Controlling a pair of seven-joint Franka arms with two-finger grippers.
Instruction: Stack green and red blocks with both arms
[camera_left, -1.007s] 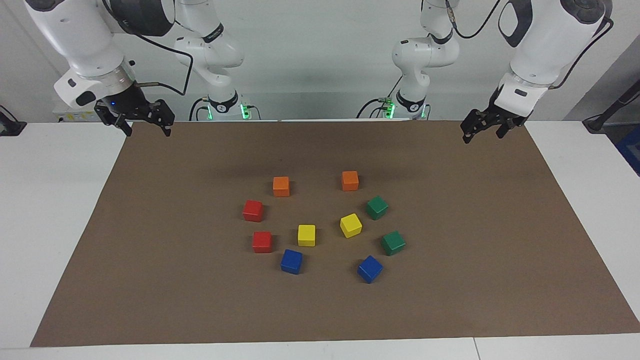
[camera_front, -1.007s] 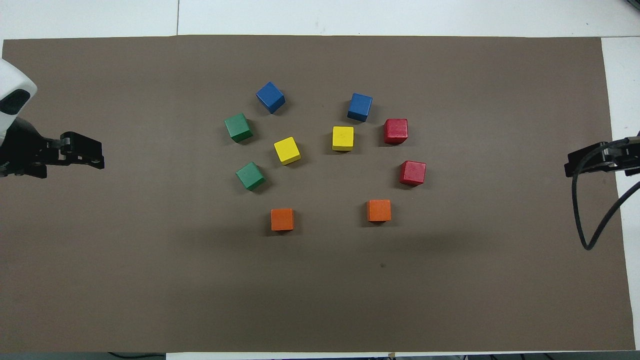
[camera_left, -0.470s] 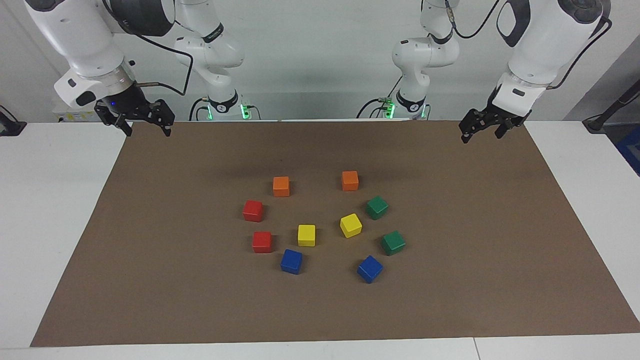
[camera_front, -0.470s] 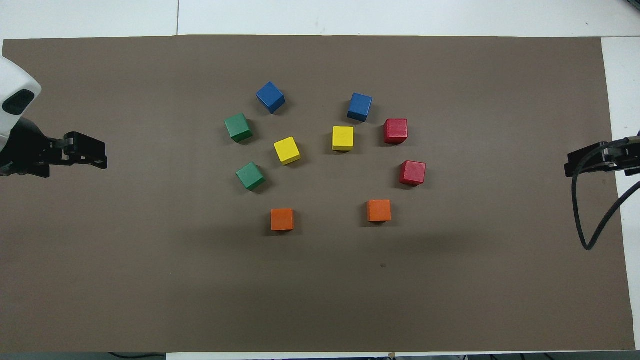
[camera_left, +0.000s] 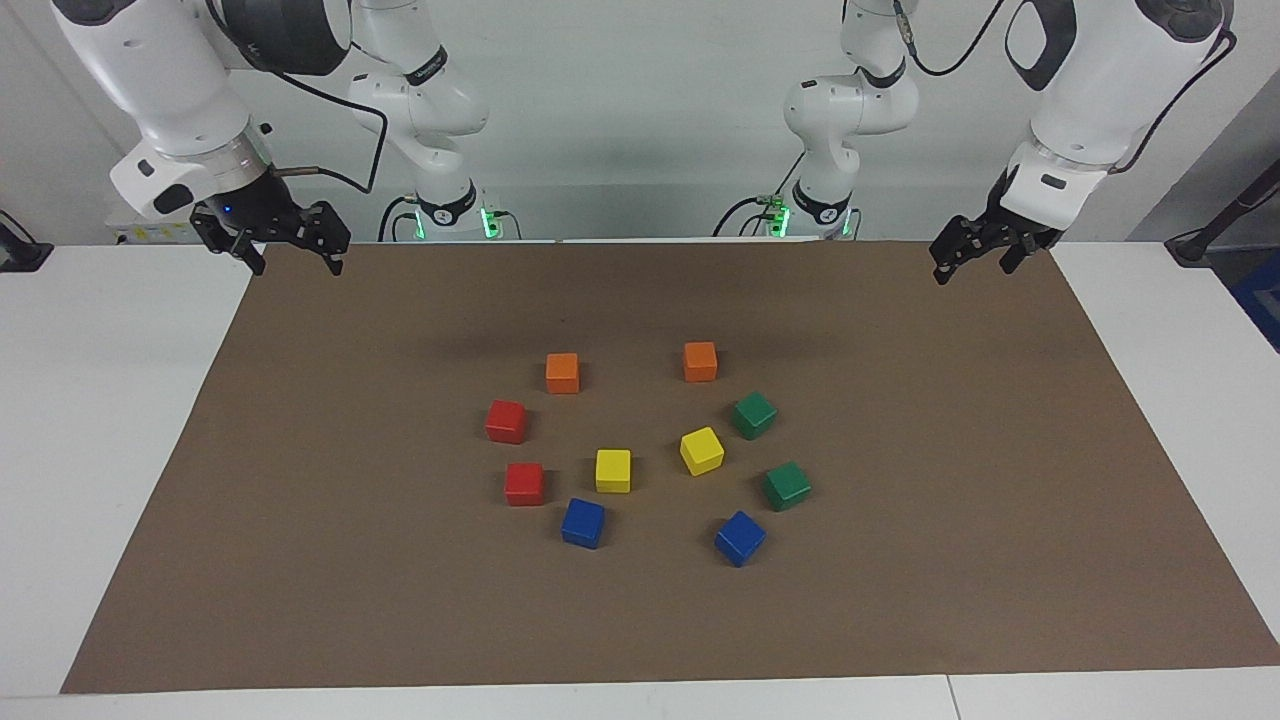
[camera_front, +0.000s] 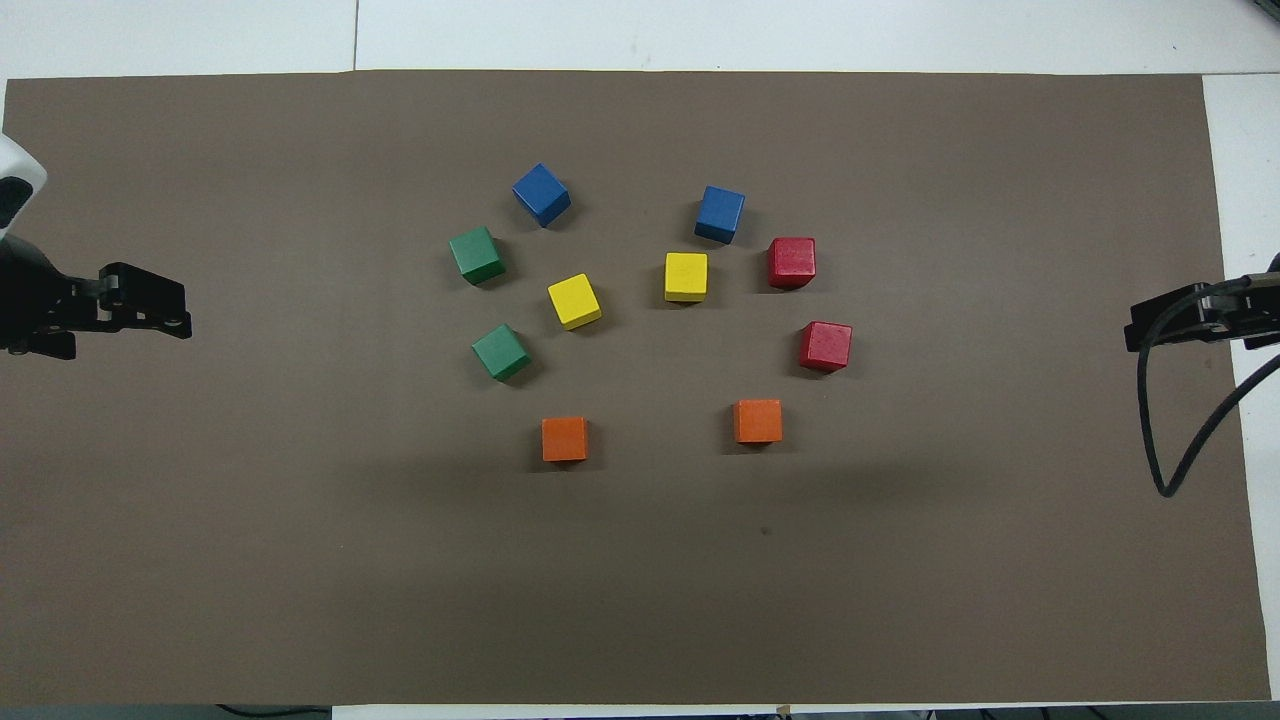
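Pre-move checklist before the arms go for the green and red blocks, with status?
1. Left gripper open and holding nothing, over the mat's edge at the left arm's end: ok.
2. Right gripper open and holding nothing, over the mat's edge at the right arm's end: ok.
3. Both green blocks flat on the brown mat, toward the left arm's end: ok.
4. Both red blocks flat on the mat, toward the right arm's end: ok.
5. Nothing on top of any green or red block: ok.
6. Room for fingers around the farther red block, with a blue block close beside it: cannot tell.
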